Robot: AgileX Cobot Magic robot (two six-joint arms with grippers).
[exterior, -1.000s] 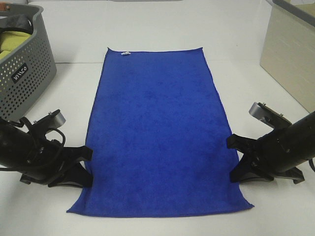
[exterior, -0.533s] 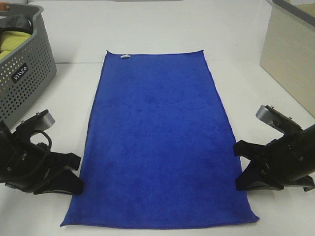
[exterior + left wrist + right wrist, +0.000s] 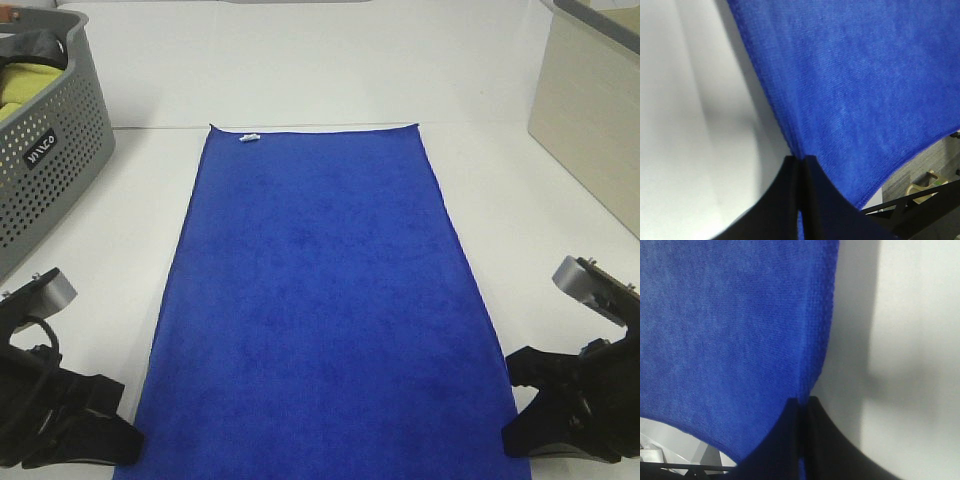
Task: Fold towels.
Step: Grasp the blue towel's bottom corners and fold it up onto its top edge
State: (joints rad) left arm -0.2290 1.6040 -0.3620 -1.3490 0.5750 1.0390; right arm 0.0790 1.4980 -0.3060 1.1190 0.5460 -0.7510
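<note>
From the high camera, a long royal-blue plush towel (image 3: 320,300) lies spread flat down the middle of the white table (image 3: 320,70). Its far hem runs straight, with a small white tag (image 3: 248,137) at the far left corner. The near hem and both near corners are cut off by the frame. The pile looks even and smooth, with no folds. The left gripper (image 3: 128,420) sits at the towel's near left edge and the right gripper (image 3: 512,405) at its near right edge. Both are black and partly out of frame, and from here I cannot tell how their jaws stand. At the far left stands a grey perforated plastic basket (image 3: 60,160) holding a yellow-green cloth (image 3: 25,85) and a dark cloth (image 3: 35,45), both half hidden by its rim. A beige box (image 3: 590,110) is cropped at the far right.

In the left wrist view, the left gripper (image 3: 801,162) is pinched tight on the towel's (image 3: 865,75) stitched side hem, jaws pressed together with blue cloth between them. The table (image 3: 680,125) beside it is bare and blurred.

In the right wrist view, the right gripper (image 3: 802,402) is likewise clamped on the opposite hem of the towel (image 3: 725,325), and the knit along that edge is sharp.
</note>
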